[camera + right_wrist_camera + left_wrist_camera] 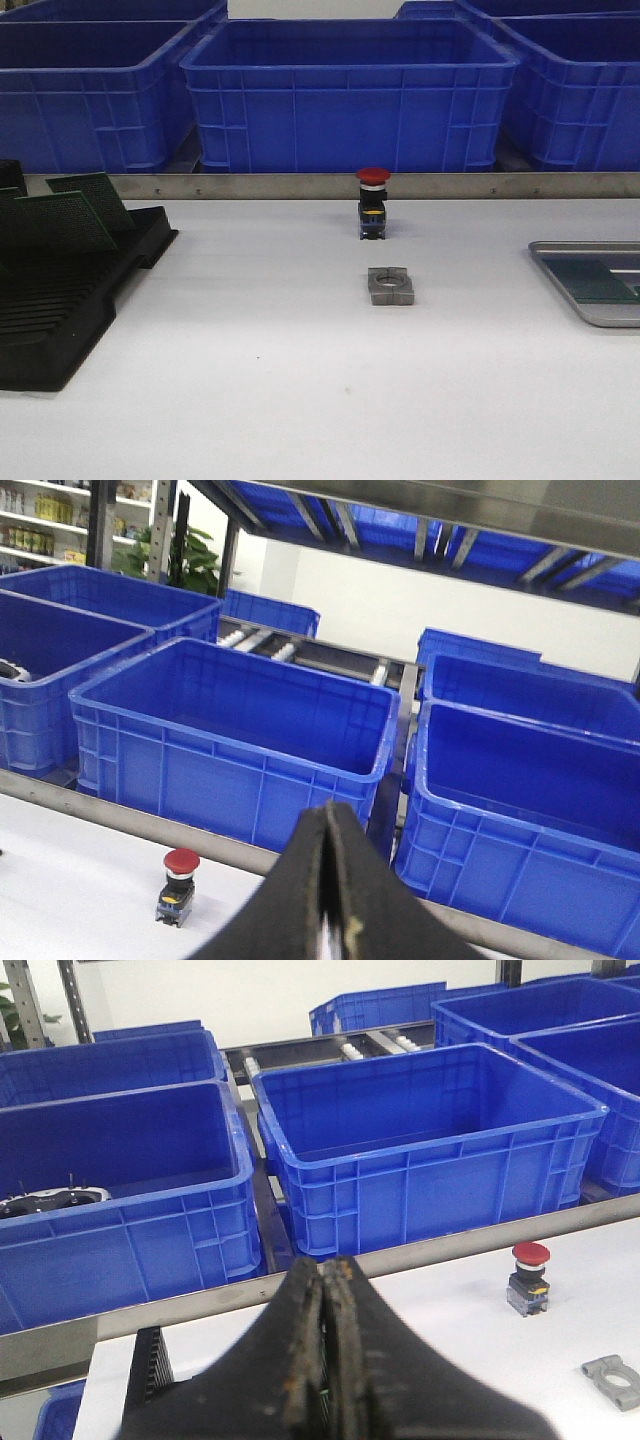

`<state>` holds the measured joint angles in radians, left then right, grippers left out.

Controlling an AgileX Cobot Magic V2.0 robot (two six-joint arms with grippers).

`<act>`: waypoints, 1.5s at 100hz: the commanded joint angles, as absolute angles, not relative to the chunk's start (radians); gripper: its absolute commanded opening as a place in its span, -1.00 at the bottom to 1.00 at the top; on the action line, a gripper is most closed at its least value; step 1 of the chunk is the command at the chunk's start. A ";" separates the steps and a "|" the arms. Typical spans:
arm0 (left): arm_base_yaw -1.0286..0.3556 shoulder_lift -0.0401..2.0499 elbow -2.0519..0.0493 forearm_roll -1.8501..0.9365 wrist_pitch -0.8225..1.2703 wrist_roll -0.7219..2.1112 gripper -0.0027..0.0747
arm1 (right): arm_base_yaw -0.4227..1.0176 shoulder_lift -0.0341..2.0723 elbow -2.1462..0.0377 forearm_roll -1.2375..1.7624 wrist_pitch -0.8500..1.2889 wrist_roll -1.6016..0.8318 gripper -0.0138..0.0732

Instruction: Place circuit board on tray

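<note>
Both hands shut, empty: left hand [327,1360], right hand [328,900]. Tray [560,272] at right bench [300,400] edge, green board [592,282] lying inside. More boards [70,212] standing in rack [60,300] far left; red button [373,204] and metal clamp [390,286] mid-bench

On my white table [300,400] I see a black slotted plastic rack [70,300] at the left, a red-capped push-button switch [373,203] mid-table, a grey metal clamp block [390,286] just in front of it, and a shallow silver-grey metal tray [590,310] at the right edge.
</note>
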<state>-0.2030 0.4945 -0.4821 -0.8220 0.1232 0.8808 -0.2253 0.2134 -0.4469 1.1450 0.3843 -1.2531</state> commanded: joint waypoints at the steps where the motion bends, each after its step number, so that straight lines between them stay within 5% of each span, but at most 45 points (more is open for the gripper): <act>1: -0.202 0.425 -0.455 -0.839 0.066 0.872 -0.98 | -0.224 0.144 -0.428 1.177 0.369 -1.266 -0.82; 38: -0.202 0.182 -0.307 -0.846 0.066 0.872 -0.98 | -0.224 -0.024 -0.338 1.177 0.408 -1.266 -0.82; 138: -0.202 0.176 -0.280 -0.844 0.000 0.872 -0.98 | -0.224 -0.024 -0.338 1.177 0.406 -1.266 -0.82; 150: -0.177 0.176 -0.245 -0.588 -0.046 0.578 -0.98 | -0.224 -0.024 -0.338 1.177 0.406 -1.266 -0.82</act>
<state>-0.1988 0.1674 -0.2393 -0.7636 0.0388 0.8058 -0.2253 -0.0146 -0.3131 1.1466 0.4383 -1.2559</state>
